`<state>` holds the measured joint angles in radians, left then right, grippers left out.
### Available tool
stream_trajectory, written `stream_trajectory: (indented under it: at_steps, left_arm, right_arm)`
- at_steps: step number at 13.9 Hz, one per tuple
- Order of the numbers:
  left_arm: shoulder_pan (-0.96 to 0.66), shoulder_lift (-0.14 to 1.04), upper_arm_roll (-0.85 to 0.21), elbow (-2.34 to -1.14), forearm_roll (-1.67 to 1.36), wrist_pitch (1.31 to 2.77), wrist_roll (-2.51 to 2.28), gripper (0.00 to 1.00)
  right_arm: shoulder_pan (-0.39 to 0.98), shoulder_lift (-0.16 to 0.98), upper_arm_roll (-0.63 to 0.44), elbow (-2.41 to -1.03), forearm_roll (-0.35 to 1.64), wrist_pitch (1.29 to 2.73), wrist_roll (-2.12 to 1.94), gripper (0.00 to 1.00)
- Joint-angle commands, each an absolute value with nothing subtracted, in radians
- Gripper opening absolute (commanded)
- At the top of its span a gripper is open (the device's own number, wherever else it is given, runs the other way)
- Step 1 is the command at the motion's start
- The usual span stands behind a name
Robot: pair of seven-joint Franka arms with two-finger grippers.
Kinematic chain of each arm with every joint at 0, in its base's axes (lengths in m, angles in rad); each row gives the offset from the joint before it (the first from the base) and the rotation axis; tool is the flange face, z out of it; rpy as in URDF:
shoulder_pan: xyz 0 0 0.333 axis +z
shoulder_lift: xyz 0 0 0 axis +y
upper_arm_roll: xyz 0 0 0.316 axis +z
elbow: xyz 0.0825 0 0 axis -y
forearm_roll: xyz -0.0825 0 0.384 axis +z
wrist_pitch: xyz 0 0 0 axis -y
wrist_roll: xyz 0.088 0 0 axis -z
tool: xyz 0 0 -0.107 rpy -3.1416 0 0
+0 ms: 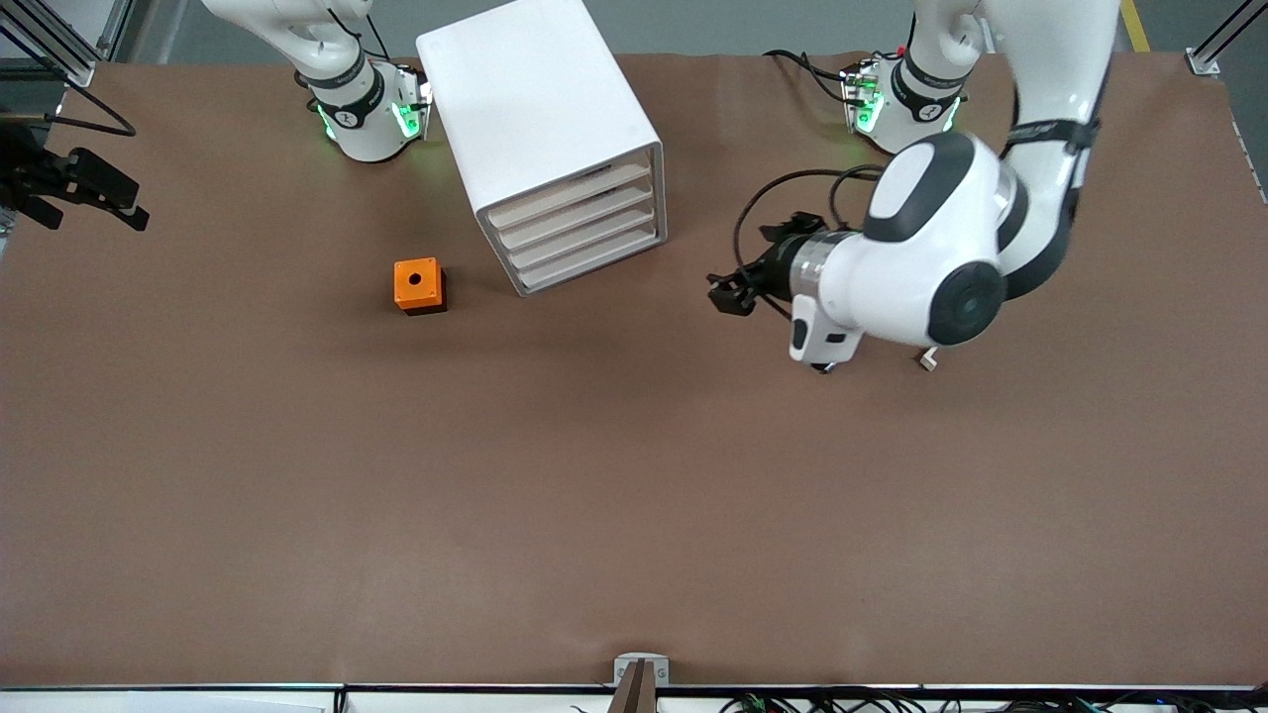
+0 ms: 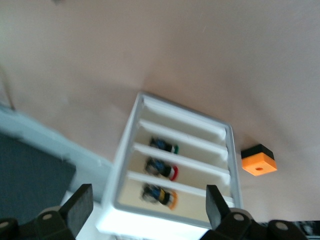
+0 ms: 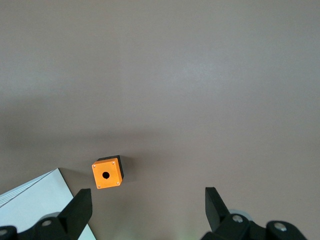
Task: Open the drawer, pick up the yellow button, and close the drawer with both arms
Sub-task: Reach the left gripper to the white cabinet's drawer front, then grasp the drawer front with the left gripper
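Drawers are all pushed in right now, four shallow trays with pale beige fronts stacked in a white box cabinet. That cabinet stands on the brown table near the edge where the robot bases are, between the two bases, with its drawer fronts angled toward the left arm's end of the table.

From the left wrist view you can look through the drawer fronts and see three little push buttons, one per tray. The one with the orange-yellow cap sits in the tray closest to that wrist camera. The other two have a red cap and a green cap.

Left gripper hovers well above the table just in front of the drawer fronts, pointed at them, claw spread wide and holding nothing. It's not touching the cabinet.

Right gripper is parked up over the table edge at the right arm's end, well apart from everything, claw also spread wide and empty. That arm waits.

An orange cube with a hole sits on the table beside the cabinet, toward the right arm's end. A small whitish piece pokes out from under the left arm.
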<state>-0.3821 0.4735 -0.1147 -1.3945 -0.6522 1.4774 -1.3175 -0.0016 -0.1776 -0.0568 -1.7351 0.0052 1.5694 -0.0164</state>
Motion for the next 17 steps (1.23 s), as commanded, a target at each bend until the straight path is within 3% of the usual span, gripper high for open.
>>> stream_trajectory:
  at_steps: [1,4,11,13,15,17]
  left_arm:
    - [-0.412,0.552,-0.124,-1.338,-0.735,1.443,-1.588,0.99]
    - [-0.433,0.629,-0.175,-1.336,-0.784,1.404,-1.944,0.99]
    - [-0.420,0.747,-0.179,-1.345,-0.977,1.244,-2.316,0.97]
    - [-0.414,0.765,-0.179,-1.354,-0.992,1.213,-2.371,0.84]
    - [-0.414,0.778,-0.179,-1.367,-0.994,1.209,-2.378,0.63]
    - [-0.410,0.807,-0.179,-1.367,-1.008,1.209,-2.376,0.52]
  right_arm:
    - [0.006,-0.196,-0.063,-1.744,0.002,1.574,-0.035,1.00]
    - [0.005,-0.196,-0.063,-1.744,0.002,1.572,-0.038,1.00]
    - [0.005,-0.195,-0.063,-1.744,0.000,1.562,-0.038,1.00]
    - [0.005,-0.195,-0.064,-1.743,0.000,1.563,-0.038,1.00]
    - [0.005,-0.195,-0.064,-1.743,0.000,1.562,-0.038,1.00]
    - [0.005,-0.195,-0.064,-1.743,-0.002,1.563,-0.038,1.00]
